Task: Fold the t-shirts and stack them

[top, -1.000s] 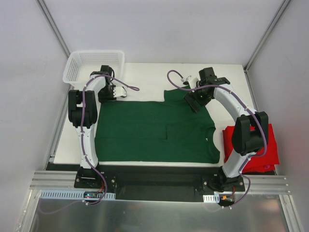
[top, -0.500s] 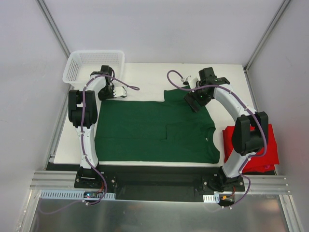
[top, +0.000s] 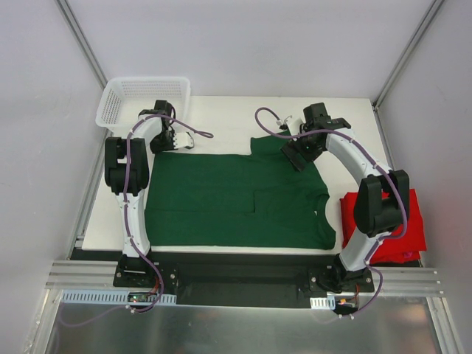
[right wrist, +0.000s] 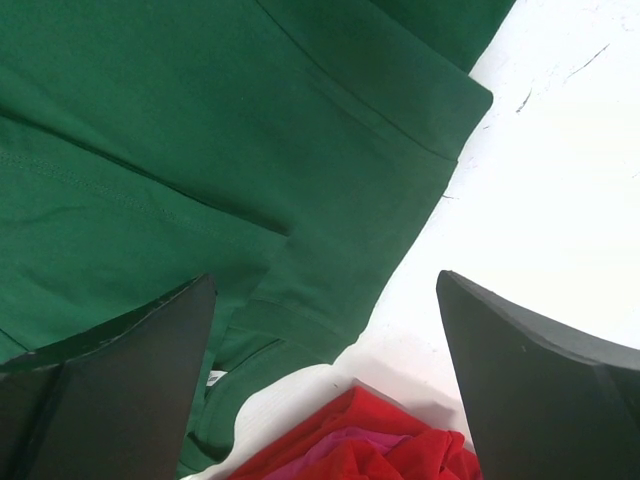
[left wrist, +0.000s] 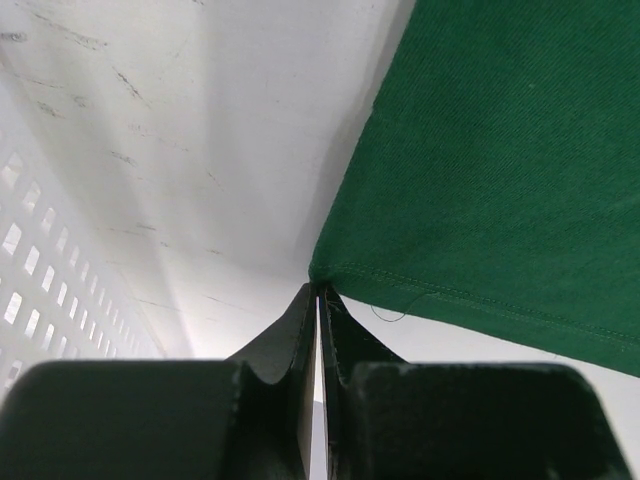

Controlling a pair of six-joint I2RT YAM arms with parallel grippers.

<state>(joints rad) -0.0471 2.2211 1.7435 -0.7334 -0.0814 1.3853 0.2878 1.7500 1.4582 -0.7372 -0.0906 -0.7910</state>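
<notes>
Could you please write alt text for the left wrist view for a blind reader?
The left gripper is shut on a corner of the green t-shirt, above the white table. A white mesh basket stands at the left.

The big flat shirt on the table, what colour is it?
The shirt is dark green, seen best in the top view.
</notes>
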